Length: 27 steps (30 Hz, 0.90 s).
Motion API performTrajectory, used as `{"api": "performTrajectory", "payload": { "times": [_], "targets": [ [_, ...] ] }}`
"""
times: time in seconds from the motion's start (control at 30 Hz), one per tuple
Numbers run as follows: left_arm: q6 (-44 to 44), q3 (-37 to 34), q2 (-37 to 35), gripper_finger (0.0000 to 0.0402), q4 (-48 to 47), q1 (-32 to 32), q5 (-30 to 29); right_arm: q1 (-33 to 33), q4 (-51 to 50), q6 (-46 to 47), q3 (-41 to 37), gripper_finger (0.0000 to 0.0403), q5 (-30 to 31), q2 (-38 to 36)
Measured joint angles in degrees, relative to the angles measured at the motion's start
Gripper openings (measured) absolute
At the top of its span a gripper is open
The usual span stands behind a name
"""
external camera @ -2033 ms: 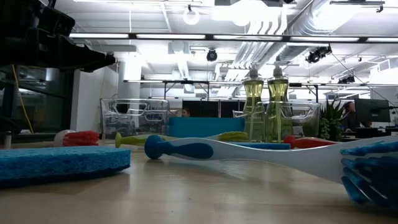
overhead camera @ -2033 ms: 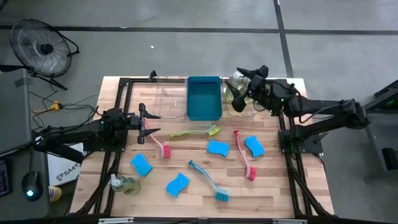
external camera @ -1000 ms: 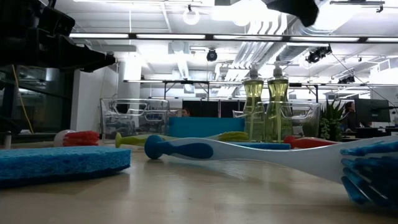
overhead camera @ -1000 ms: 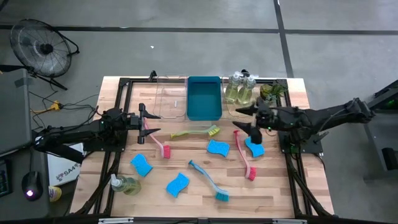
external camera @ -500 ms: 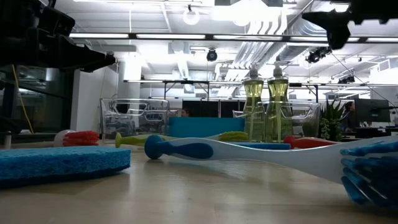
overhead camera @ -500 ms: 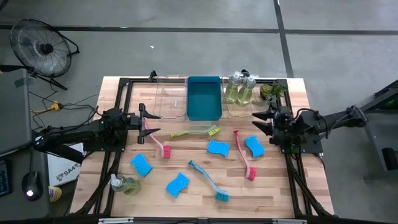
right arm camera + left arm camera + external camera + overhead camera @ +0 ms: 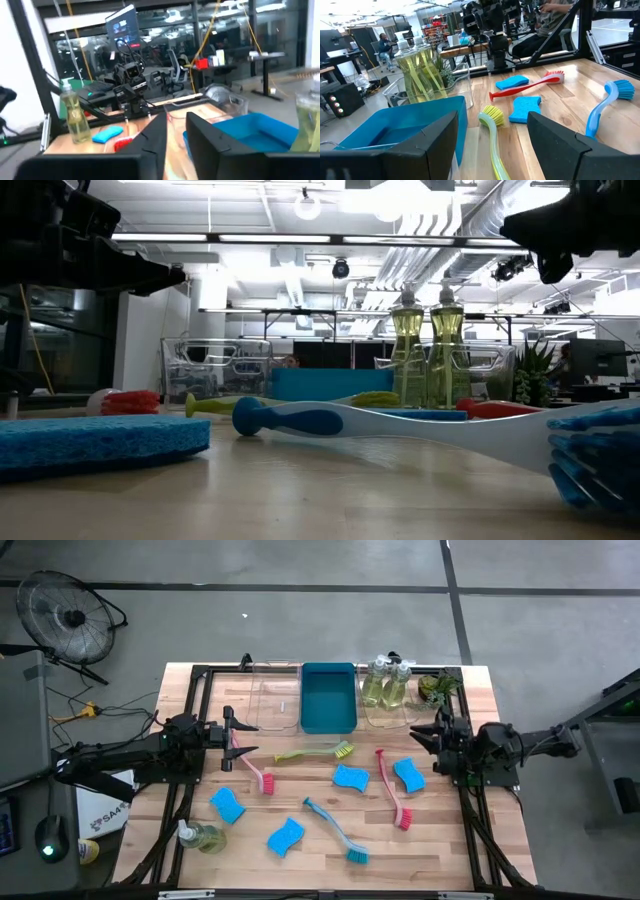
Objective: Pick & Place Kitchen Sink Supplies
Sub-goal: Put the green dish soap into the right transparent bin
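Blue wavy sponges (image 7: pixel 350 778) (image 7: pixel 409 775) (image 7: pixel 228 805) (image 7: pixel 285 836) lie flat on the wooden table. Around them lie a pink brush (image 7: pixel 254 770), a yellow-green brush (image 7: pixel 315 751), a red brush (image 7: pixel 392 790) and a teal brush (image 7: pixel 335 830). Two pump bottles (image 7: pixel 385 685) stand in the far right clear tray (image 7: pixel 392 718). A third bottle (image 7: pixel 200 836) stands at the near left. My left gripper (image 7: pixel 238 736) hovers open over the pink brush's handle end. At the right edge, my right gripper (image 7: pixel 425 735) (image 7: pixel 176 132) is off the table, with a narrow, empty gap between its fingers.
A blue bin (image 7: pixel 328 697) and a second clear tray (image 7: pixel 275 695) stand at the far edge, left of the bottles' tray. A small plant (image 7: pixel 438 687) sits at the far right corner. Black frame rails (image 7: pixel 465 810) run along both table sides.
My right gripper has drawn back toward the table's right edge and sunk, away from the two pump bottles. Its fingers have come much closer together, with nothing between them. The supplies on the table lie unmoved.
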Motion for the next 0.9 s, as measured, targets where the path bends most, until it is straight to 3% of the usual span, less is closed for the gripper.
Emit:
{"api": "performTrajectory", "payload": {
  "times": [0.17,0.53,0.9],
  "targets": [
    [0.0,0.0,-0.01,0.0234,0.02,0.0,0.02,-2.8,-4.85,-2.44,-0.86,0.0005,-7.08,-2.74],
    [0.0,0.0,0.01,0.0234,0.0,0.0,0.0,-5.92,-10.07,-4.98,-0.75,0.0003,-14.38,-2.74],
    [0.0,0.0,-0.01,0.0234,0.01,0.0,0.01,-5.92,-12.4,-3.0,-3.04,0.0001,-14.46,-2.69]
  ]
}}
